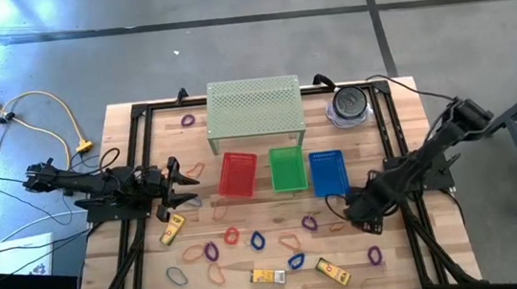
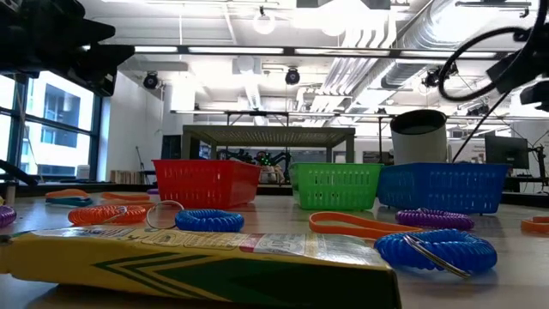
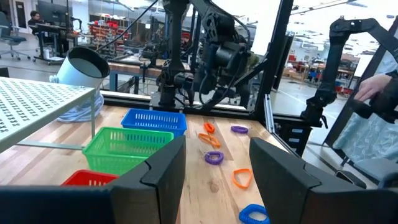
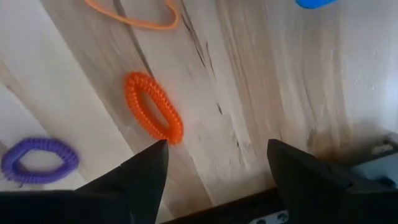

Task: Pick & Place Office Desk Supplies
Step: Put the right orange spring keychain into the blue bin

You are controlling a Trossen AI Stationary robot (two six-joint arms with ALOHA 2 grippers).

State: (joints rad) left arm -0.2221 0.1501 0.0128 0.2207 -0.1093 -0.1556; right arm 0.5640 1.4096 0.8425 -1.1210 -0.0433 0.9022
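Boxes of yellow card [image 1: 267,276] lie along the desk's [image 1: 423,243] near edge among scattered coiled bands [image 1: 257,240]. Farther in, the right gripper [image 1: 354,213] hovers low over an orange coiled band [image 4: 153,107], jaws spread wide and holding nothing. The left gripper [image 1: 184,183] waits near the left edge, jaws likewise apart and bare. Beyond stand red [image 1: 238,174], green [image 1: 288,168] and blue [image 1: 328,171] baskets.

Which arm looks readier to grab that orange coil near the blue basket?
Likely the right: its open gripper hangs just above the orange coil. The left gripper waits by the red basket.
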